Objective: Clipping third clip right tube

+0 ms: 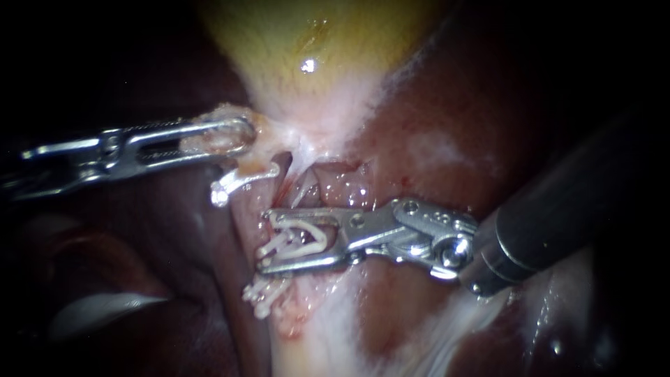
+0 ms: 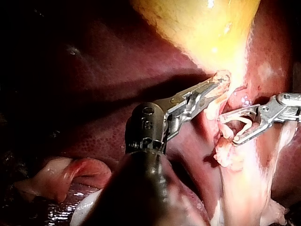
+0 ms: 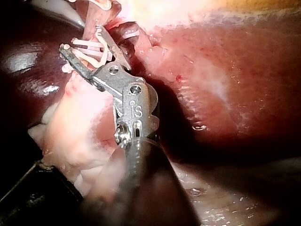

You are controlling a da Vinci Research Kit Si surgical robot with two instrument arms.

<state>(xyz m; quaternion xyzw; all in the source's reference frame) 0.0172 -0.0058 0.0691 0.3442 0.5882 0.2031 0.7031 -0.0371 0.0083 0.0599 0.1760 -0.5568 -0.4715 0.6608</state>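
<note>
The white clip (image 1: 303,237) is carried spread in the claw of the right instrument (image 1: 265,242), pinched from both sides and set across the tube (image 1: 289,318). It lies between an upper clip (image 1: 244,180) and a lower clip (image 1: 265,290). Pale tissue (image 1: 269,136) below the gallbladder (image 1: 314,42) is pinched in the claw of the left instrument (image 1: 246,132). Whether the tube is fully enclosed cannot be told. If it is not, only part of it would be caught on closing, or the lower clip, which lies just beside, might be fouled.

The left instrument (image 1: 246,135) and the right instrument (image 1: 265,242) are of shiny metal; the clip (image 1: 307,225) looks like smooth white plastic; gallbladder (image 1: 314,35) and liver (image 1: 433,119) are wet, glossy.
</note>
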